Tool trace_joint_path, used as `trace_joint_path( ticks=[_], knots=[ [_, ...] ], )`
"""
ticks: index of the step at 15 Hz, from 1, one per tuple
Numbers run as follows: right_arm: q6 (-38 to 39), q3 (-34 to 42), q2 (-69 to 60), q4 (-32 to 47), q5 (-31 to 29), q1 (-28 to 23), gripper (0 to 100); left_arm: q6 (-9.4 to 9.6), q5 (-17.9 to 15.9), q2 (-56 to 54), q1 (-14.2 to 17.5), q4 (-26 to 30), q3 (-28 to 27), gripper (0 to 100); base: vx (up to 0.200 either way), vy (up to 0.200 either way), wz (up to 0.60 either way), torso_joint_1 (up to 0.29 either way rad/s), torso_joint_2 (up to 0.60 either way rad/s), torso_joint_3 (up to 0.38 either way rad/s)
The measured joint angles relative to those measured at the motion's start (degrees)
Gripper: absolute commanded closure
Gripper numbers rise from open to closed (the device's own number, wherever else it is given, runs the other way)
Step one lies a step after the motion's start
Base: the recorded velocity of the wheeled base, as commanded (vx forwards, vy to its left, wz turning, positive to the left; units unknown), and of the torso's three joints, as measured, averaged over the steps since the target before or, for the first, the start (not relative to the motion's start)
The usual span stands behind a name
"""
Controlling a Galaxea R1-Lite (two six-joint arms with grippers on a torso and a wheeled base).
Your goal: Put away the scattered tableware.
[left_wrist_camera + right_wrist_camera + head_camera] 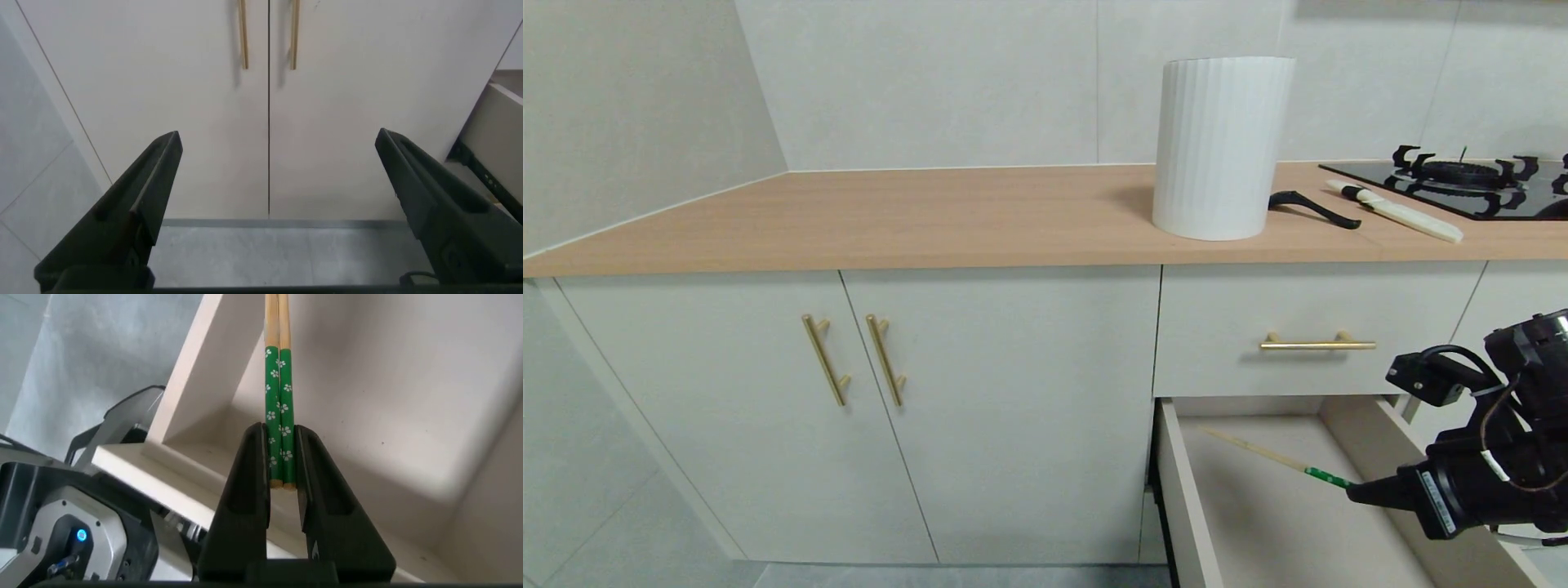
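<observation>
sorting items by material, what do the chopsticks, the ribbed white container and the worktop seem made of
The chopsticks look like bamboo or wood: pale tan shafts, green flower-printed ends. The ribbed white container is matte, probably ceramic or plastic; can't tell which. The worktop shows a matte wood-grain surface, possibly laminate.

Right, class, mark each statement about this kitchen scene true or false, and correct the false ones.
1. The right gripper grips a pair of chopsticks. True.
2. A white ribbed container stands upright on the countertop. True.
3. The chopsticks are held over the countertop. False: they point into the open drawer.
4. The left gripper is shut. False: its jaws stand wide apart, holding nothing.
</observation>
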Motion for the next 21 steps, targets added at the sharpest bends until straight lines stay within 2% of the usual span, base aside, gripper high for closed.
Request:
trace_joint_path(
  ticks=[3,9,14,21],
  knots=[
    [2.3,-0.2,6.3,-4.2,-4.8,0.0,100,0.02,0.0,0.0,0.0,0.0,0.0,0,0.000,0.000,0.00,0.000,0.00,0.000],
    [13.0,-0.1,26.4,-22.1,-15.2,2.8,100,0.00,0.0,0.0,0.0,0.0,0.0,0,0.000,0.000,0.00,0.000,0.00,0.000],
    [15.6,0.0,37.5,-28.7,-18.8,5.0,100,0.00,0.0,0.0,0.0,0.0,0.0,0,0.000,0.000,0.00,0.000,0.00,0.000],
    [16.0,-0.3,45.8,-31.0,-20.7,7.2,100,0.00,0.0,0.0,0.0,0.0,0.0,0,0.000,0.000,0.00,0.000,0.00,0.000]
  ],
)
